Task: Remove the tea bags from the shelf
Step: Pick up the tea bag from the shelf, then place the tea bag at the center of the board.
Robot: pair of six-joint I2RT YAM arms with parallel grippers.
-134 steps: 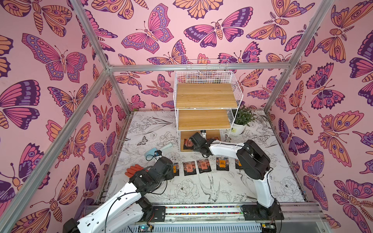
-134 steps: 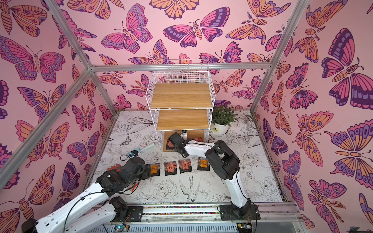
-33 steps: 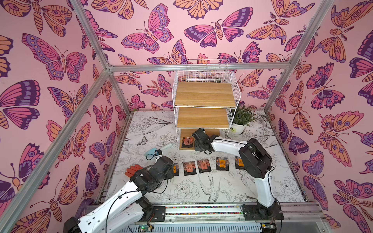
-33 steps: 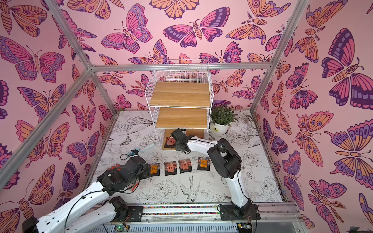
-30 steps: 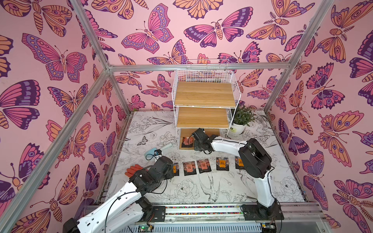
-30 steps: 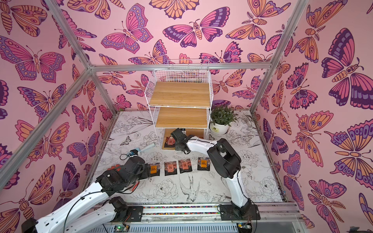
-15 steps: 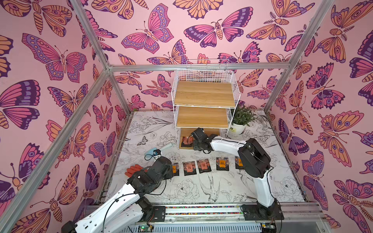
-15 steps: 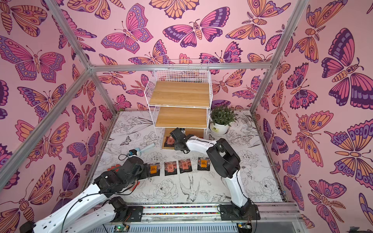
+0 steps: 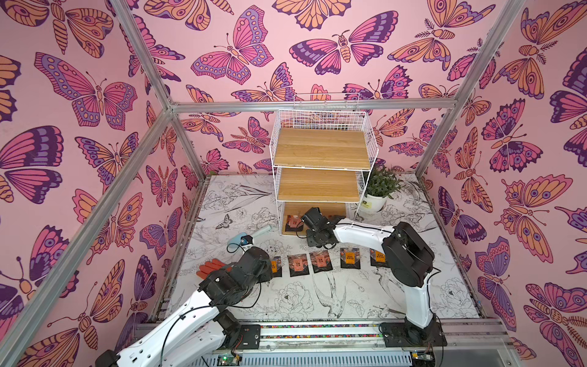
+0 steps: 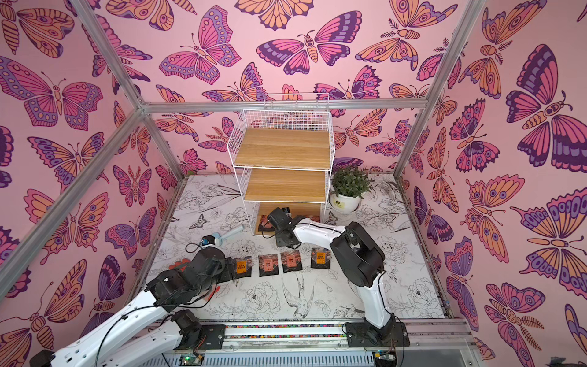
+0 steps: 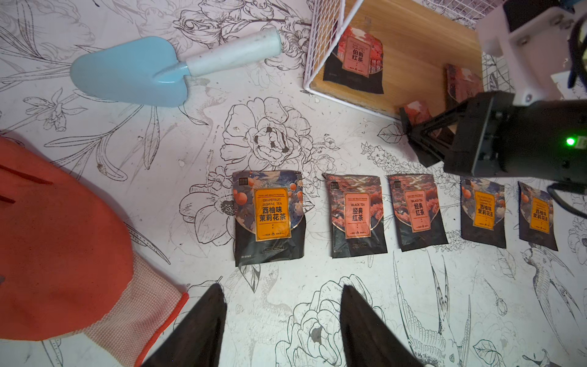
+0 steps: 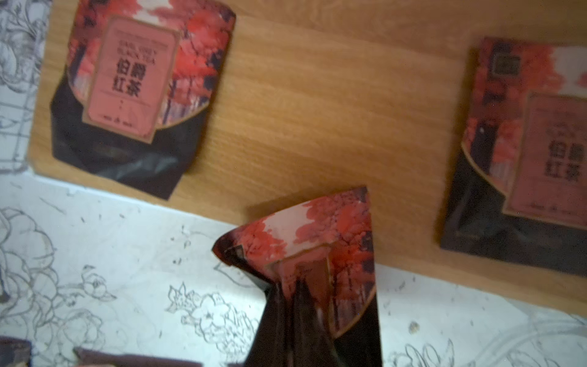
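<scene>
1 tea bag (image 12: 317,241) pinched between right fingers (image 11: 425,155) at shelf (image 12: 317,127) edge.

The tall white wire-frame shelf (image 9: 320,149) stands at the back of the table (image 9: 317,302), a white plant pot (image 9: 374,202) just right, a blue plastic trowel (image 11: 133,71) left. Two flat black tea sachets (image 11: 355,60) lie on its lowest wooden board (image 11: 409,47) (a third sachet (image 12: 317,248) at the front edge). Five more sachets (image 11: 419,213) lie in a row before it, an orange rubber glove (image 11: 57,241) left of them.

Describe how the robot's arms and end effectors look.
Left arm and right arm: white link shells, bulky black joints, thin black cables looped alongside. Left end effector: two tapered black fingers. Right end effector: black, with a green light behind it.
</scene>
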